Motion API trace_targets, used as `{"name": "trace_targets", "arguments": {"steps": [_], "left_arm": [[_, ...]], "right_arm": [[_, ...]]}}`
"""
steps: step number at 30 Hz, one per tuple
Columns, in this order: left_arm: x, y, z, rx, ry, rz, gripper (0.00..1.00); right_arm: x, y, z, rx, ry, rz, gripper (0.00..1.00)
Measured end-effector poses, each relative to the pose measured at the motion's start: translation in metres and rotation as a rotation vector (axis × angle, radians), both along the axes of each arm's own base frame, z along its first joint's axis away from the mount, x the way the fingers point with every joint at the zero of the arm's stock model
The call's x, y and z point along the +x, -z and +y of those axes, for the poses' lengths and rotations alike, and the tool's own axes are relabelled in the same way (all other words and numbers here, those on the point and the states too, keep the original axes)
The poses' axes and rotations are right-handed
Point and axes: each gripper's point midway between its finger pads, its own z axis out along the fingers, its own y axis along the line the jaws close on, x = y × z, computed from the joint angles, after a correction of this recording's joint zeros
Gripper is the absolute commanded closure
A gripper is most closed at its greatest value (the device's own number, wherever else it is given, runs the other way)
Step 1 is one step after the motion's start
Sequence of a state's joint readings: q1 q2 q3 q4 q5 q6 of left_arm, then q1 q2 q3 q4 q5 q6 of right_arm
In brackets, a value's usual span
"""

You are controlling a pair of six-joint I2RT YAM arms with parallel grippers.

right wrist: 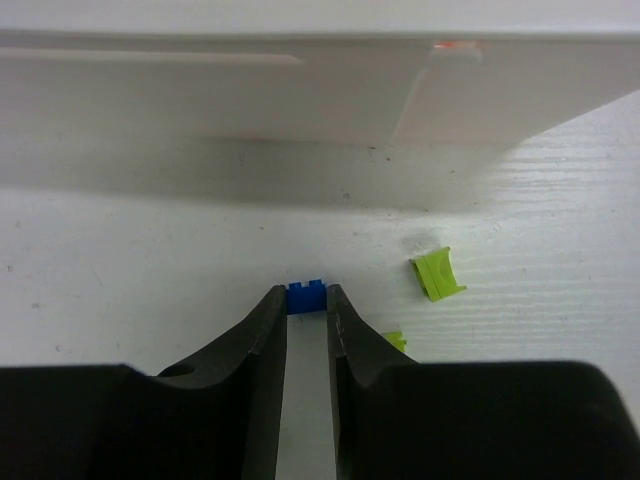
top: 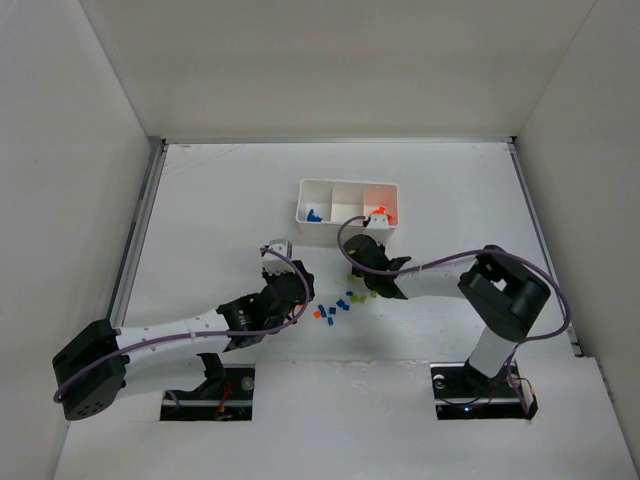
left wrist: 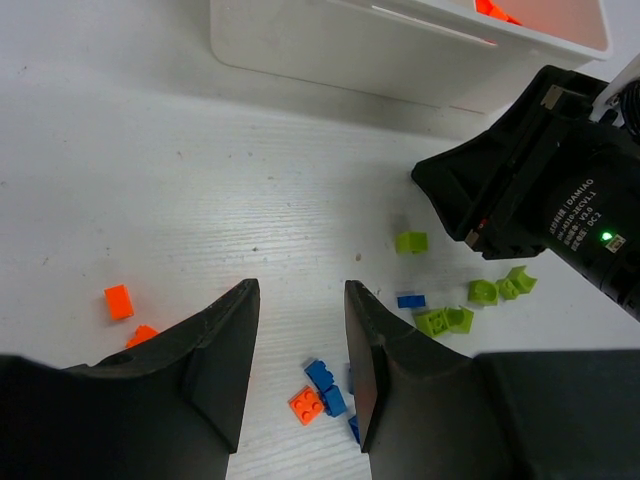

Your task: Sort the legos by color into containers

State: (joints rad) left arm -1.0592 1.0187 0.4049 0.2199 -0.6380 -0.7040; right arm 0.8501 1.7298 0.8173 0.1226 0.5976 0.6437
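1. We look down on a white counter (top: 200,220) boxed in by plain white walls. The white tray (top: 348,198) sits toward 12 o'clock, its three compartments in a row.
2. Blue bricks (top: 314,214) lie in the 9 o'clock compartment and orange bricks (top: 386,212) in the 3 o'clock one. The middle one looks bare from above.
3. The loose legos (top: 343,300) are scattered at 6 o'clock from the tray, between the two arms, with orange, blue and yellow-green mixed together.
4. The right end effector (right wrist: 307,312) sits low, just short of the tray's near wall. Its jaws are drawn nearly together on a blue brick (right wrist: 307,297), nipped at the very tips. We cannot tell from the wrist view whether that brick is clear of the counter. A green brick (right wrist: 438,273) lies at its 2 o'clock, apart from the fingers.
5. The left end effector (left wrist: 300,300) hovers over the scatter, jaws partly open with nothing between them.
6. What we think could go wrong:
   - A hold this shallow could let the brick twist or pop out on the lift.
   - The middle compartment is the nearest, so an early release would mis-sort the blue brick. Its home lies toward 10 o'clock.
   - A low carry could catch the thin tray wall and shove the tray.
   - The arms work close together and could clash over the scatter.
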Motion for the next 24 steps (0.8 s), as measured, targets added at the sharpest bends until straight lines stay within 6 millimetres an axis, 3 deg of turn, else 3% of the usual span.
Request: {"name": "trace_targets", "arguments": {"steps": [3, 8, 13, 18, 24], "left_arm": [[-0.001, 0.002, 0.001, 0.005, 0.000, 0.003, 0.64], [-0.005, 0.005, 0.000, 0.019, 0.012, 0.009, 0.65], [-0.013, 0.013, 0.007, 0.050, 0.013, 0.027, 0.68], [-0.020, 0.021, 0.012, 0.088, 0.011, 0.044, 0.69], [-0.025, 0.027, 0.016, 0.126, 0.011, 0.056, 0.71]], "right_arm": [[-0.002, -0.013, -0.001, 0.011, -0.013, -0.016, 0.77], [0.002, -0.075, 0.010, 0.109, -0.051, -0.115, 0.77], [0.029, -0.123, 0.056, 0.192, -0.127, -0.188, 0.77], [0.063, -0.132, 0.090, 0.191, -0.171, -0.210, 0.76], [0.096, -0.122, 0.101, 0.178, -0.170, -0.206, 0.59]]}}
